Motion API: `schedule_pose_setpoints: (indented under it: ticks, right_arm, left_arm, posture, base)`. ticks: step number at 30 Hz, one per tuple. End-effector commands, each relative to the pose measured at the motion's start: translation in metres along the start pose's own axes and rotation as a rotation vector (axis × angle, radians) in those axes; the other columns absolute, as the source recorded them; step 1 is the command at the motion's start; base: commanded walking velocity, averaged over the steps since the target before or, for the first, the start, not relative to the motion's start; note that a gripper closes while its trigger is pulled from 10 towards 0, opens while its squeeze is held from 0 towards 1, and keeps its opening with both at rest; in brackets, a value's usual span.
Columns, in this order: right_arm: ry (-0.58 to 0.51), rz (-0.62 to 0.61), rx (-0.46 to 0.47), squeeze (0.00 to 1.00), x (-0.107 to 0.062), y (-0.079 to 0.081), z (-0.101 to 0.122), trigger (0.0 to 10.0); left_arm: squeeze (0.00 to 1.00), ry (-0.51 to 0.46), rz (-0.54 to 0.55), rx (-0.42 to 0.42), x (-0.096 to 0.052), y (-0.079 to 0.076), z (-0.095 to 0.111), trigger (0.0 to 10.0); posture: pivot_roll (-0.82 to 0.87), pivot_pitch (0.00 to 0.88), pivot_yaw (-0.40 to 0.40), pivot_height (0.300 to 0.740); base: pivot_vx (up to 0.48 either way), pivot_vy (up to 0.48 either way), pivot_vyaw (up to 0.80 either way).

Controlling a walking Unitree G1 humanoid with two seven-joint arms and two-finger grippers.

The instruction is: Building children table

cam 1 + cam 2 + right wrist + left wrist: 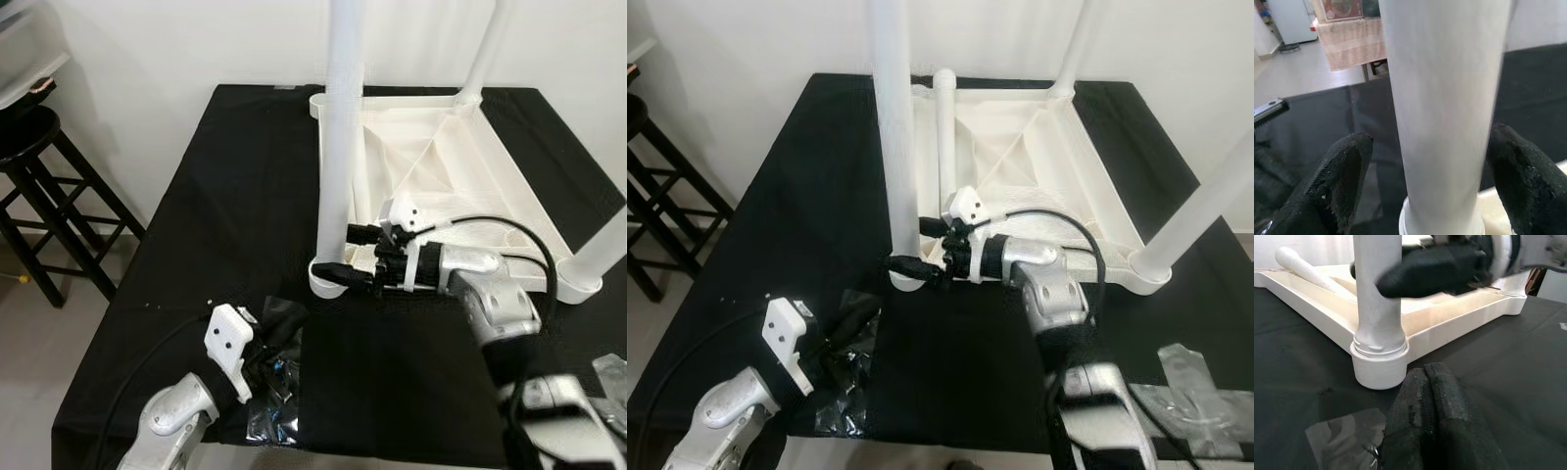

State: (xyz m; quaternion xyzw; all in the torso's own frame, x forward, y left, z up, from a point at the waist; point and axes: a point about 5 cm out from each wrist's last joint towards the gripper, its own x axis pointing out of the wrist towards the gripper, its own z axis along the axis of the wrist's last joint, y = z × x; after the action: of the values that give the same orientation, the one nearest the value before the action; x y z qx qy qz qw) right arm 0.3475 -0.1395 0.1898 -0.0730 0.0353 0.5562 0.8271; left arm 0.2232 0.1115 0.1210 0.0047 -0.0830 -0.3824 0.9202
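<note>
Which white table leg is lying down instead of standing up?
The loose leg resting inside the upside-down tabletop, near its far left corner. The others stand upright in corner sockets, including the near-left leg at the right end effector.

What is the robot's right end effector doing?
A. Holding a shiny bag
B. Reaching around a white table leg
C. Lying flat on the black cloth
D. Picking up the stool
B. The right end effector has one black finger on each side of the near leg, low down by its socket; the right wrist view shows small gaps, so the fingers are around the leg, not squeezing it.
</note>
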Motion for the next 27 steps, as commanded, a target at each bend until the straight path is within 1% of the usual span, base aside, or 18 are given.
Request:
schedule_pose_setpoints:
  ticks: [1,2,7,10,12,13,14,16,17,18,19,20,21,22,23,24,25,27]
  right_arm:
    - [-0.004,0.022,0.022,0.0,0.002,0.0,-0.005,10.0]
    - [-0.007,0.014,0.022,0.0,0.002,-0.001,-0.005,0.0]
    - [-0.015,-0.007,0.017,0.0,0.0,-0.001,-0.01,0.0]
    - [0.006,-0.126,0.015,0.0,-0.008,-0.001,-0.021,0.0]
    - [0.006,-0.126,0.015,0.0,-0.008,-0.001,-0.021,0.0]
    - [0.023,-0.192,0.018,0.0,-0.011,-0.001,-0.025,0.0]
    - [0.063,-0.346,0.037,0.0,-0.013,-0.002,-0.035,0.0]
    - [0.063,-0.346,0.037,0.0,-0.013,-0.002,-0.035,0.0]
    - [0.093,-0.453,0.047,0.0,-0.015,-0.004,-0.041,0.0]
    - [0.082,-0.73,0.061,0.0,-0.019,-0.008,-0.044,0.0]
    - [0.082,-0.73,0.061,0.0,-0.019,-0.008,-0.044,0.0]
    - [0.083,-0.859,0.158,0.0,-0.013,0.01,-0.058,0.0]
    - [0.083,-0.859,0.158,0.0,-0.013,0.01,-0.058,0.0]
    - [0.098,-0.881,0.102,0.0,-0.004,0.027,-0.056,0.0]
    - [0.098,-0.881,0.102,0.0,-0.004,0.027,-0.056,0.0]
    - [0.076,-0.865,0.065,0.0,0.003,0.037,-0.05,0.0]
    - [0.076,-0.865,0.065,0.0,0.003,0.037,-0.05,0.0]
    - [0.076,-0.824,0.09,0.0,0.009,0.035,-0.051,0.0]
  left_arm:
    - [0.0,0.015,-0.002,-0.005,-0.001,-0.002,-0.002,10.0]
    - [0.0,0.015,-0.002,-0.005,-0.001,-0.002,-0.002,10.0]
    - [0.0,0.014,-0.001,-0.005,-0.001,-0.003,-0.001,10.0]
    - [0.0,0.012,-0.003,-0.007,-0.001,-0.003,-0.001,10.0]
    - [0.0,0.012,-0.003,-0.007,-0.001,-0.003,-0.001,10.0]
    - [0.0,0.012,-0.003,-0.007,-0.001,-0.002,-0.001,10.0]
    - [0.0,0.012,-0.003,-0.007,-0.001,-0.002,-0.001,10.0]
    - [0.0,0.012,-0.003,-0.007,-0.001,-0.002,-0.001,10.0]
    - [0.0,0.012,-0.003,-0.007,-0.001,-0.001,-0.001,10.0]
    - [0.0,0.012,-0.003,-0.006,-0.002,0.0,-0.001,10.0]
    - [0.0,0.012,-0.003,-0.006,-0.002,0.0,-0.001,10.0]
    - [0.0,0.012,-0.002,-0.005,-0.002,0.001,-0.001,10.0]
    - [0.0,0.012,-0.002,-0.005,-0.002,0.001,-0.001,10.0]
    - [0.0,0.012,0.0,-0.003,-0.002,0.001,-0.001,10.0]
    - [0.0,0.012,0.0,-0.003,-0.002,0.001,-0.001,10.0]
    - [0.0,0.013,0.002,-0.003,-0.001,0.002,-0.001,10.0]
    - [0.0,0.013,0.002,-0.003,-0.001,0.002,-0.001,10.0]
    - [0.0,0.014,-0.003,-0.008,0.001,0.002,-0.002,10.0]
  posture:
    - [0.04,0.135,-0.004,0.74]
    - [0.04,0.139,-0.006,0.74]
    - [0.04,0.142,-0.005,0.74]
    - [0.03,0.147,-0.004,0.74]
    - [0.03,0.147,-0.004,0.74]
    - [0.03,0.147,-0.004,0.74]
    - [0.02,0.146,-0.007,0.74]
    - [0.02,0.146,-0.007,0.74]
    - [0.02,0.146,-0.009,0.74]
    - [0.01,0.144,-0.005,0.74]
    - [0.01,0.144,-0.005,0.74]
    - [0.0,0.144,-0.004,0.74]
    - [0.0,0.144,-0.004,0.74]
    - [0.0,0.139,-0.005,0.74]
    - [0.0,0.139,-0.005,0.74]
    - [-0.02,0.133,0.007,0.74]
    - [-0.02,0.133,0.007,0.74]
    - [0.0,0.121,-0.012,0.74]
  base:
    - [0.0,0.0,0.0]
    - [0.0,0.0,0.0]
    - [0.0,0.0,0.0]
    - [0.0,0.0,0.0]
    - [0.0,0.0,0.0]
    - [0.0,0.0,0.0]
    - [0.0,0.0,0.0]
    - [0.0,0.0,0.0]
    - [0.0,0.0,0.0]
    - [0.0,0.0,0.0]
    - [0.0,0.0,0.0]
    - [0.0,0.0,0.0]
    - [0.0,0.0,0.0]
    - [0.0,0.0,0.0]
    - [0.0,0.0,0.0]
    - [0.0,0.0,0.0]
    - [0.0,0.0,0.0]
    - [0.0,0.0,0.0]
